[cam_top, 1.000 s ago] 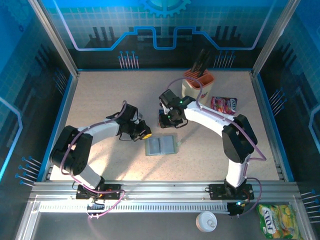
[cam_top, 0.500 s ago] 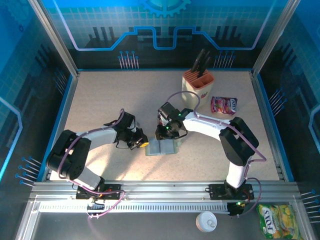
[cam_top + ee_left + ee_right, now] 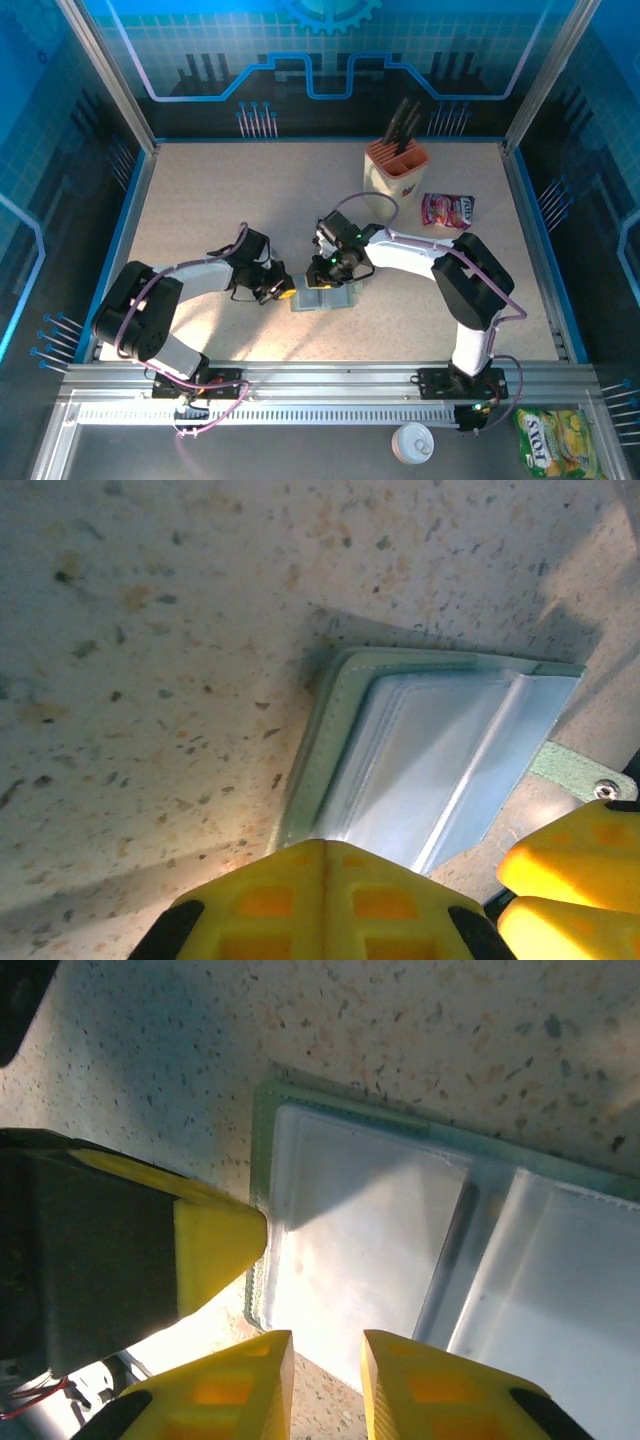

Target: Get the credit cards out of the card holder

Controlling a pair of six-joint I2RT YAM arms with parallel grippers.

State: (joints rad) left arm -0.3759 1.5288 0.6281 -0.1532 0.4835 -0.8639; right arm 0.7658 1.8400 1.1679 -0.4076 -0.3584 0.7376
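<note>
Green tab (image 3: 568,771), left-wrist view; left end effector (image 3: 322,858) pressed together, right end effector (image 3: 322,1348) ajar.

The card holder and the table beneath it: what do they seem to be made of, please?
Card holder: grey-green, matte, stitched rim, likely leather or imitation. Its inner sleeves: clear glossy plastic, catching glare. Table: matte speckled surface, stone-look laminate perhaps.

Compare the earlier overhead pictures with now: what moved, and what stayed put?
Both arms closed in on the card holder: the left gripper moved in to its left edge, jaws shut; the right gripper came nearer, over its left half, jaws slightly apart. Nothing taken hold of. Card holder, knife block and snack packet stayed.
</note>
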